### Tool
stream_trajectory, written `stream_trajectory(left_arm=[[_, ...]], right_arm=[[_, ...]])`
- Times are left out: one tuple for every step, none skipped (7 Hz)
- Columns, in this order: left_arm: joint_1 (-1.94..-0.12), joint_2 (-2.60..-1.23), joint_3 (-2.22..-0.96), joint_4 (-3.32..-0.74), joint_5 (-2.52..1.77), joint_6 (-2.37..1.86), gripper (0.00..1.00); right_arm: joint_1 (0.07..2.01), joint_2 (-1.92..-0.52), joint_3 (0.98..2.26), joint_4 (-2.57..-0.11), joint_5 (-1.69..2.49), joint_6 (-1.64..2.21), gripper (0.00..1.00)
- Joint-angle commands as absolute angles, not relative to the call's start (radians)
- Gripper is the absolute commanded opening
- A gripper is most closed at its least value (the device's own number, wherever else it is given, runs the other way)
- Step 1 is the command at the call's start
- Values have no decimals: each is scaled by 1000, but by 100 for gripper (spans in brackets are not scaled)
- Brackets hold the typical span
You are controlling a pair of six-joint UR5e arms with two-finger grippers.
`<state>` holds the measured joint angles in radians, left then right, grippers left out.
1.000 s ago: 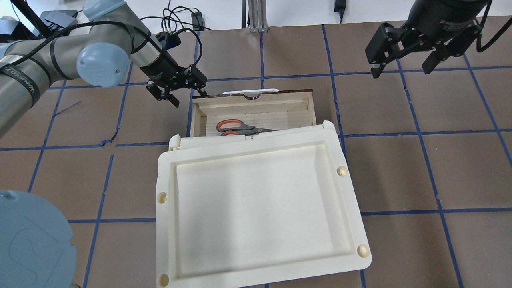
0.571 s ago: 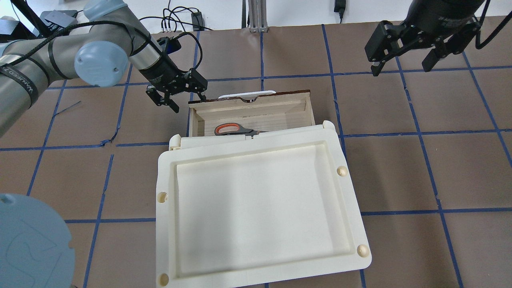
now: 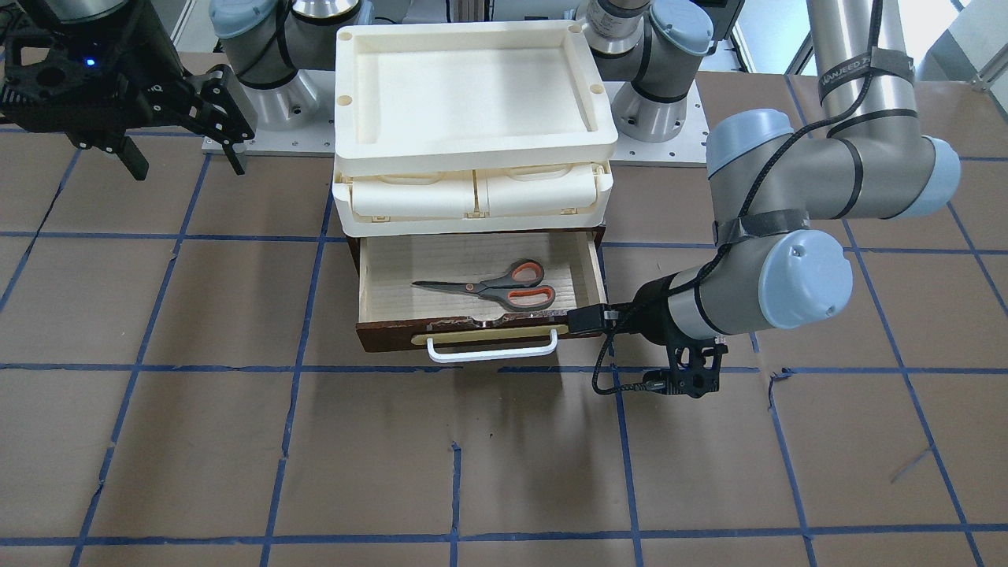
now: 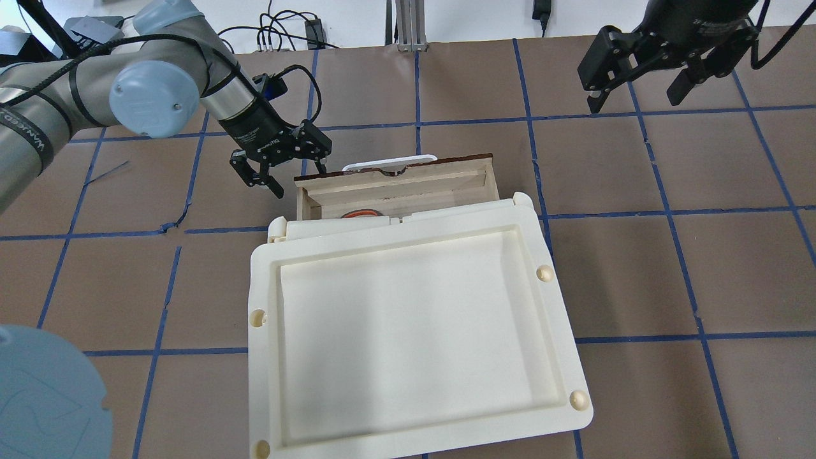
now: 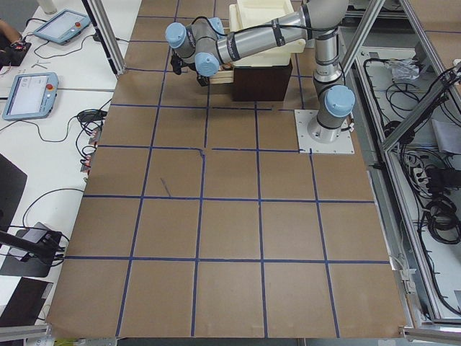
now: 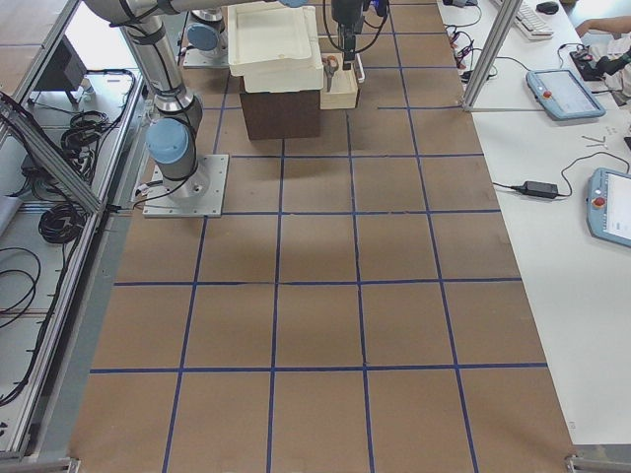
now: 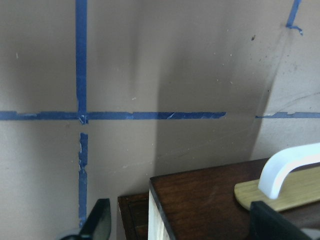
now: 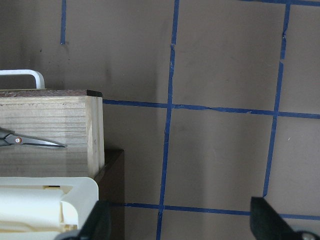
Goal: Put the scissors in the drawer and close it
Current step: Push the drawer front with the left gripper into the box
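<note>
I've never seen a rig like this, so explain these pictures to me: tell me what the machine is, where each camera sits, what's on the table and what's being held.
These are two robot arms mounted at a brown table, each ending in a two-finger gripper. One camera looks down from behind the robot, one faces it from across the table, two watch from the table's ends, and one rides on each wrist. On the table stands a cream plastic unit with a tray top. Under it a wooden drawer is pulled partly out, and the scissors lie inside it. The left gripper is open, straddling one end of the drawer's dark front, near the white handle. The right gripper hangs open above the table, away from the unit. Neither holds anything.
</note>
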<state>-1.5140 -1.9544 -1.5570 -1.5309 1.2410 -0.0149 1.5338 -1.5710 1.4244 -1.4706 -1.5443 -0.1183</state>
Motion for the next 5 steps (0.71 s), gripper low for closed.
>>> stream_trajectory(left_arm=[[-1514,-1950,-1559,-1624,1241,-20,100],[-1514,-1948,-1571,-1635,1238,-20,100],[-1514,-1944,-1580,-1655,1239,-20,100],[-1514,-1942,-1585,-1682,1239,-18,100],[-1514,-1942,-1586,-1713,1239,-15,100]], right_arm=[[1532,-1571,1427,-1470,-1546,-118,100],[1532,-1571,1428,-1470,-1546,-117,100],[1532,-1572,1431,-1474,-1545,-117,100],[1532,-1571,1433,-1474,-1545,-117,100],[1531,-1572,1439,-1474,-1539,-120,100]])
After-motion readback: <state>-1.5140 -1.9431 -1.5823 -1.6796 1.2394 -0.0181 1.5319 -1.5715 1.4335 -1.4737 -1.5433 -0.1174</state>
